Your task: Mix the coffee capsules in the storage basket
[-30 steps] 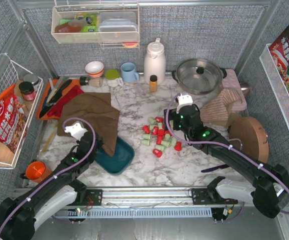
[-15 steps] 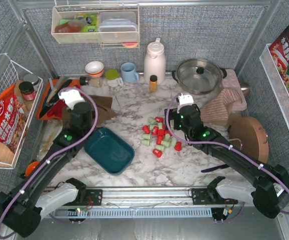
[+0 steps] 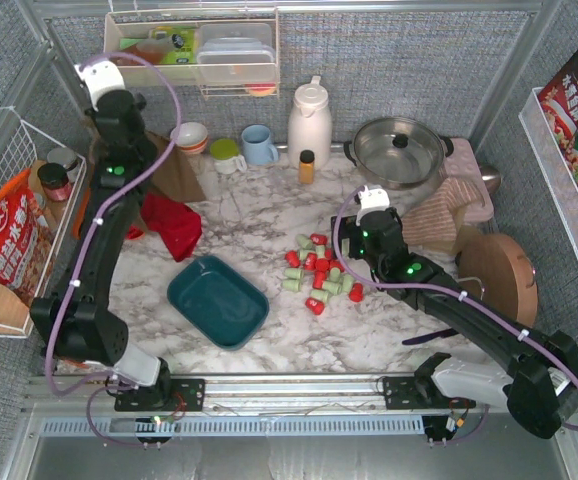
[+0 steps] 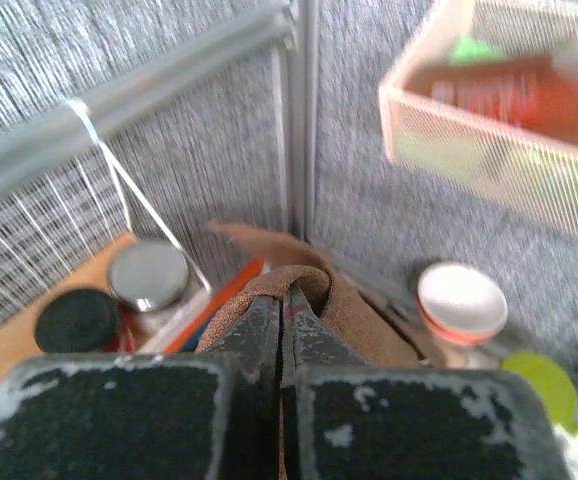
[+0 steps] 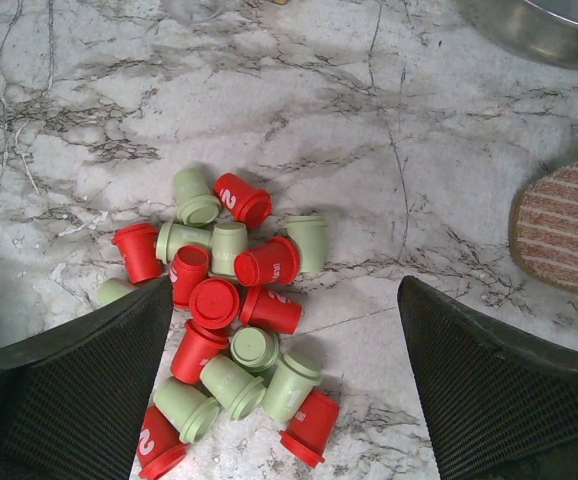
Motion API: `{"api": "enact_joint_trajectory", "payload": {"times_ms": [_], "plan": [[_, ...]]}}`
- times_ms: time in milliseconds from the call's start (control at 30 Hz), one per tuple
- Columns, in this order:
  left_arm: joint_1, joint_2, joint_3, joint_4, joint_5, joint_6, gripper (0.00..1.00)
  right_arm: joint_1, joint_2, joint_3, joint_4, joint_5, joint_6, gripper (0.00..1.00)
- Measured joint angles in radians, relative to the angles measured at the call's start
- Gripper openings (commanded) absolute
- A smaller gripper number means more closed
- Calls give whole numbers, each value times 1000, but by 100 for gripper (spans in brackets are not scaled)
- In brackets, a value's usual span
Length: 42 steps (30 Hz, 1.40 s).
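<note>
I'm parking the brown cloth (image 4: 319, 292), clamped in my left end effector (image 4: 284, 300), at the far-left corner; the gaping right end effector (image 5: 284, 380) picks coffee capsules (image 5: 234, 300) next.

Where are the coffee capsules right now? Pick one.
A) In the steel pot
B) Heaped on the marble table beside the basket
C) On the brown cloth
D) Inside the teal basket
B: the red and green capsules lie in a loose heap on the bare table, to the right of the basket, which has nothing in it.
</note>
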Motion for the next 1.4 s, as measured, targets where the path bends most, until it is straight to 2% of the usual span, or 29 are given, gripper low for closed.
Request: {"api": "enact_joint_trajectory", "payload": {"times_ms": [233, 367, 567, 833, 1100, 1133, 1167, 1233, 1300, 1333, 1400], "plan": [[61, 132, 344, 12, -14, 95, 0, 0, 9, 0, 0, 0, 0, 99], [61, 153, 416, 35, -1, 120, 0, 0, 11, 0, 0, 0, 0, 99], [61, 170, 369, 45, 27, 100, 0, 0, 15, 0, 0, -1, 3, 99], [62, 234, 124, 45, 53, -3, 0, 0, 20, 2, 0, -1, 3, 99], [63, 407, 114, 49, 54, -71, 0, 0, 24, 3, 0, -1, 3, 99], [64, 431, 124, 43, 61, -78, 2, 0, 25, 3, 0, -1, 3, 99], [66, 451, 132, 31, 69, -92, 15, 0, 28, 4, 0, -1, 3, 99], [71, 486, 143, -2, 81, -123, 61, 0, 31, 8, -5, -1, 3, 99], [76, 507, 146, -33, 106, -154, 89, 0, 34, 13, -8, -1, 3, 99], [78, 511, 146, -55, 119, -174, 97, 0, 34, 14, -8, -1, 3, 99], [79, 506, 144, -92, 139, -206, 99, 0, 35, 14, -11, -1, 3, 99]]}}
